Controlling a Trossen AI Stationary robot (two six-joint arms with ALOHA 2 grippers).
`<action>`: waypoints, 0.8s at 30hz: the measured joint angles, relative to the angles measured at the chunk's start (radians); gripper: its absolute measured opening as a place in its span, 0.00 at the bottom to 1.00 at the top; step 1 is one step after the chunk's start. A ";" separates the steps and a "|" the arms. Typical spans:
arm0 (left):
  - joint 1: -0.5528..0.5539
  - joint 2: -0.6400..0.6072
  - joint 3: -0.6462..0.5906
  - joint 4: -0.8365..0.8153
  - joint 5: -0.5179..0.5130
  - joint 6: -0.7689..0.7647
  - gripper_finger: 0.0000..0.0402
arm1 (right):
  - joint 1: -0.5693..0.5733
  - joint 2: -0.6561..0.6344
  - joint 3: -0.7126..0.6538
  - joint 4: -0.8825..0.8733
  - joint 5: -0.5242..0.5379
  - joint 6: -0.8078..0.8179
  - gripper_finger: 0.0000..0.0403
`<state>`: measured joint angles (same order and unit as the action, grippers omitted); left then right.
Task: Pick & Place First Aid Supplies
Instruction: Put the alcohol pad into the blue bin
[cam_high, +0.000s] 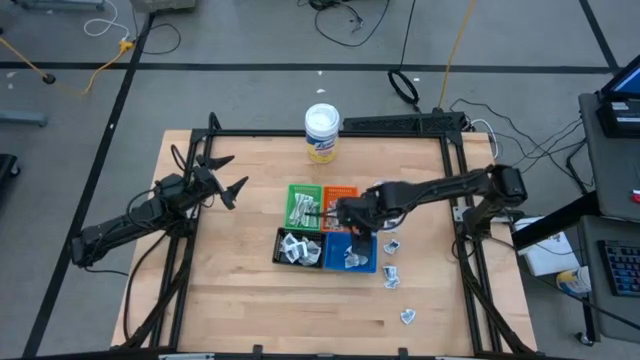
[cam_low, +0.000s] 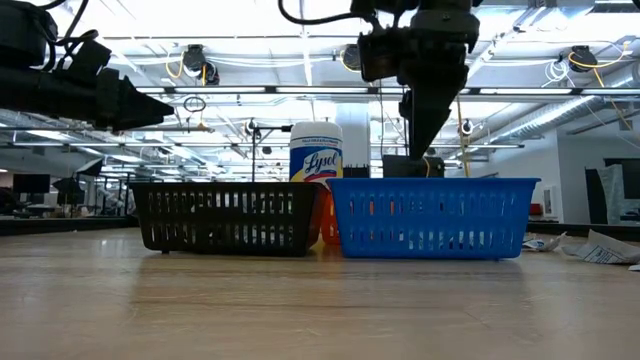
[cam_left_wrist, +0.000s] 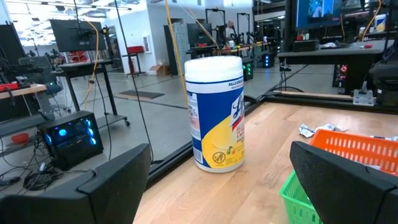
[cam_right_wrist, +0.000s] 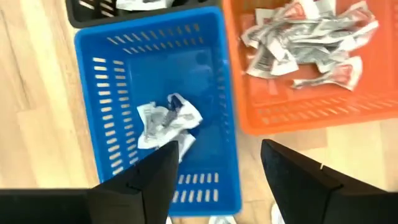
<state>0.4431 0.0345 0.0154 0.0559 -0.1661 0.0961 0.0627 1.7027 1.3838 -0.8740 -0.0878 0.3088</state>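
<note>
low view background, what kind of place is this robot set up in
Probably a robotics lab or industrial workshop. The low view shows an open ceiling with pipes and hanging lights; the left wrist view shows workbenches and a monitor on a stand; the high view shows cables across the taped floor.

Even overhead light fills the scene, and shadows on the wooden table (cam_high: 250, 290) are soft. In the low view, ceiling lights (cam_low: 300, 20) glare white. The right wrist view is blurred; its blue tray (cam_right_wrist: 112, 106) looks smeared.
</note>
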 joint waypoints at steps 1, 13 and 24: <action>0.000 0.000 0.000 0.000 0.000 0.000 0.98 | -0.014 -0.004 0.000 -0.008 -0.003 -0.009 0.56; 0.000 0.000 0.000 0.000 0.000 0.000 0.98 | -0.311 -0.026 -0.001 -0.107 0.065 -0.009 0.56; 0.000 0.000 0.000 0.000 0.000 0.000 0.98 | -0.541 -0.026 -0.001 -0.112 0.092 -0.056 0.56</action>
<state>0.4431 0.0345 0.0154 0.0559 -0.1661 0.0959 -0.4784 1.6772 1.3830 -0.9855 0.0040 0.2529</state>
